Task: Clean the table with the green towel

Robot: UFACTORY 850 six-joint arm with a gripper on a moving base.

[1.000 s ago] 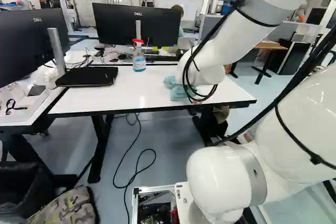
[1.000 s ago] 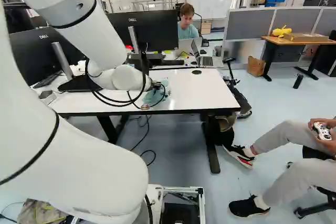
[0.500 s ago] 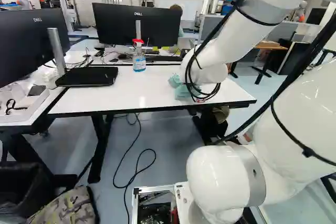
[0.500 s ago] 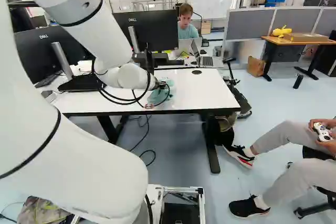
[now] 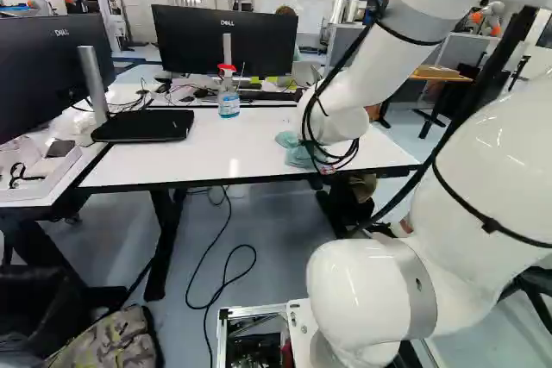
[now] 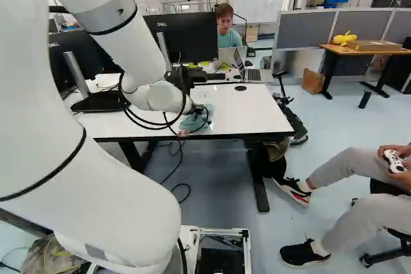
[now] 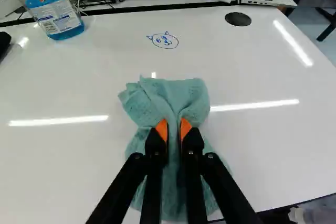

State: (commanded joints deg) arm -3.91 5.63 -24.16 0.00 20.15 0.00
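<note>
Green towel (image 7: 186, 98), soft and rumpled, was pinched in the black gripper (image 6: 200, 110), whose fingers stood nearly together, orange pads (image 7: 162, 129) squeezing a narrow fold from both sides. Seen in the left base view, it lay bunched on the white table (image 5: 164, 164), nearer and to the right of the blue bottle (image 5: 228, 101).

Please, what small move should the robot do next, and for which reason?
Probably it should slide the green towel ahead over the blue drawing: the gripper holds the towel bunched on the table, and the drawing lies ahead, not yet wiped.
</note>
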